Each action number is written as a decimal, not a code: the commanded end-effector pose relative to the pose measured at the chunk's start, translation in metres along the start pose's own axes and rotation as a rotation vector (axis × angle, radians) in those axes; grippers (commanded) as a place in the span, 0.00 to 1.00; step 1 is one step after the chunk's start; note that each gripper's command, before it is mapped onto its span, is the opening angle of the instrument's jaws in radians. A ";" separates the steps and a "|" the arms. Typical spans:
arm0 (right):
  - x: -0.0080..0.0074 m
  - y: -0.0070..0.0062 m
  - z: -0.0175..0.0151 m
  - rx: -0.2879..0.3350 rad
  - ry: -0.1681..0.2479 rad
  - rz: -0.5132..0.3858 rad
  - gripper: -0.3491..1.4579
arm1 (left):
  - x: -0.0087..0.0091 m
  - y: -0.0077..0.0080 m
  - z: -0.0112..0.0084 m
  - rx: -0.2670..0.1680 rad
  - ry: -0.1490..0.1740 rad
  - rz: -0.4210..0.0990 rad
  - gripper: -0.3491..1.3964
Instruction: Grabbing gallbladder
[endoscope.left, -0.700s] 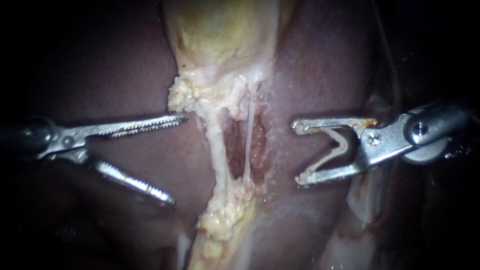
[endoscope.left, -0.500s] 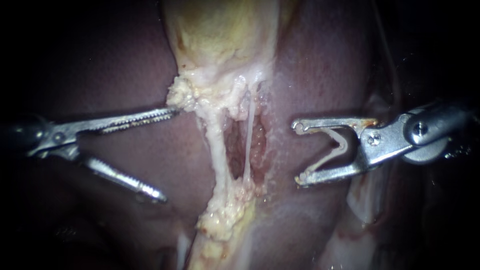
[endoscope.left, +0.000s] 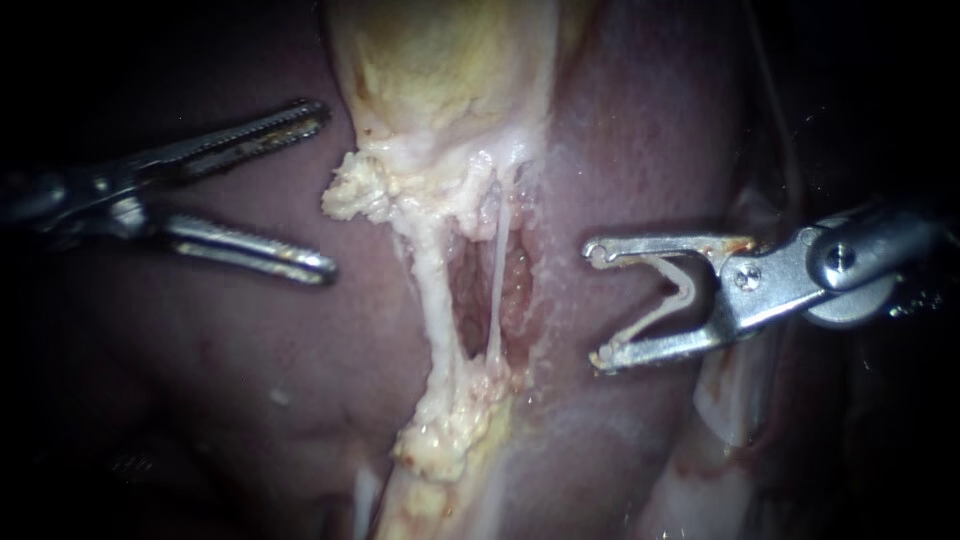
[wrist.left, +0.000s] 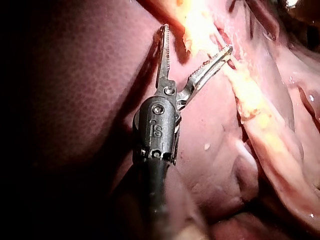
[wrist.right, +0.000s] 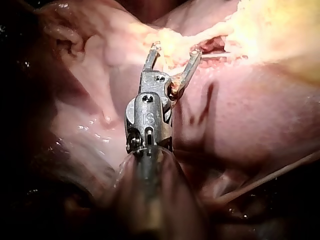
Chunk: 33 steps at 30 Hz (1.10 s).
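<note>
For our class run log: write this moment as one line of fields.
left instrument: jaws open near gallbladder, gripping nothing | right instrument: jaws holding a clip | grab: not yet

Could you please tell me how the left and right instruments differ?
The left instrument has long, toothed, empty jaws; the right instrument has shorter jaws holding a pale clip. The left sits level with the frayed end of the gallbladder; the right sits lower. Both stand spread wide.

left instrument (endoscope.left: 326, 190) spread wide, empty | right instrument (endoscope.left: 595, 305) spread, level, cradling a clip (endoscope.left: 682, 290)
</note>
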<state>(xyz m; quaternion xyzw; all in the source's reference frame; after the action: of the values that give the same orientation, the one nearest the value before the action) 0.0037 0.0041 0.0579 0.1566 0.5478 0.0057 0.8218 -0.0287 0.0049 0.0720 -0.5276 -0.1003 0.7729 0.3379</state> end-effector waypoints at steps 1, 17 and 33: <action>0.0000 0.0000 0.0000 0.000 0.000 0.000 0.47 | -0.0002 0.0001 0.0005 0.001 0.000 -0.005 0.64; -0.0001 0.0000 0.0000 0.000 0.000 0.000 0.47 | -0.0006 0.0008 0.0001 -0.010 0.002 -0.109 0.00; -0.0001 0.0000 -0.0001 0.000 0.000 0.000 0.47 | 0.0073 -0.0012 -0.0065 0.023 0.046 -0.125 0.00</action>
<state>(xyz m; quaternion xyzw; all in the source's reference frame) 0.0036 0.0041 0.0580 0.1567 0.5478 0.0056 0.8218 -0.0237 0.0091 0.0643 -0.5327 -0.1174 0.7397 0.3940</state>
